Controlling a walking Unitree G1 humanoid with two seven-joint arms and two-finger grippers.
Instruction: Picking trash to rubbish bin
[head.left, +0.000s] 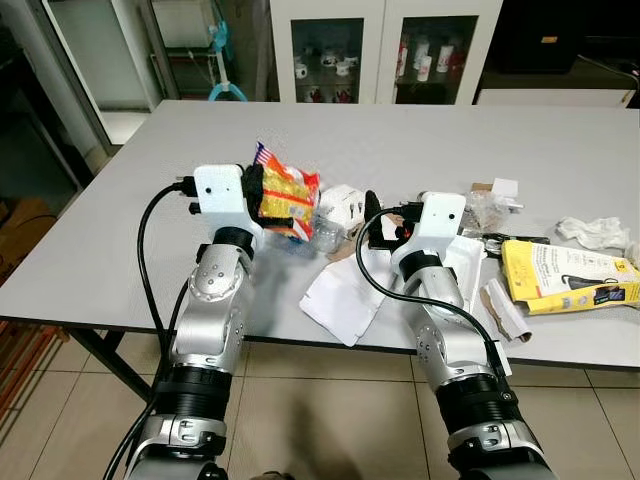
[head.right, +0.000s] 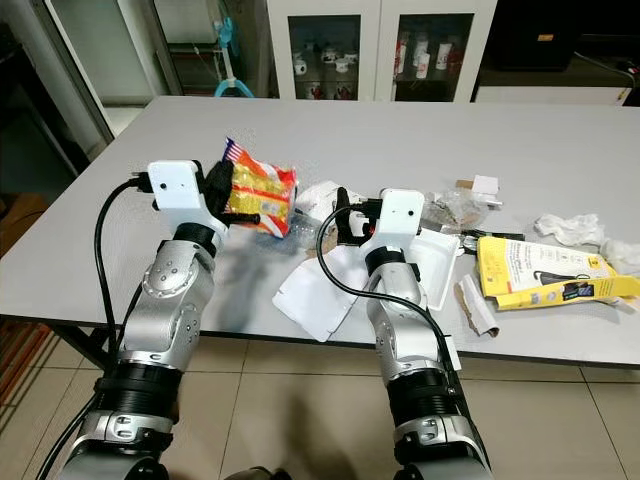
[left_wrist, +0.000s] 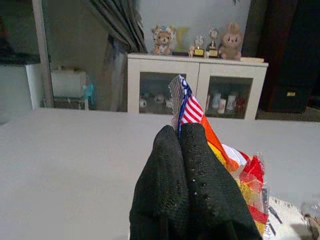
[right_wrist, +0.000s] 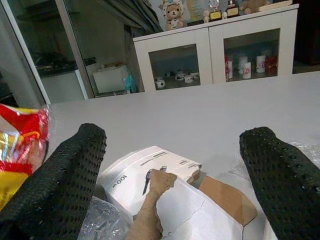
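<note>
Wide grey tabletop (head.left: 420, 150), strewn with trash along the near edge, white glass-door cabinet (head.left: 385, 50) behind it across the room. On the robot's right side, a yellow package (head.left: 565, 275) lying flat, crumpled white tissue (head.left: 592, 232) just beyond it. Near the middle, a flat white paper bag (head.left: 345, 300) hanging partly over the near edge, a white tray (head.right: 438, 262) to its right, a torn brown cardboard strip (head.left: 505, 308) beside the tray. Small white box (right_wrist: 150, 172) with black print resting ahead of the right tool (right_wrist: 172, 172), among torn paper and clear plastic wrap.

Left tool (head.left: 258, 192) raised above the tabletop, both fingers (left_wrist: 192, 195) pressed together, pinching the corner of a red and yellow snack bag (head.left: 285, 200) with a striped flag patch; bag dangling clear of the surface, just left of the white box.

Right tool spread wide, nothing between the 2 fingers (right_wrist: 67, 172), low over the trash pile.
</note>
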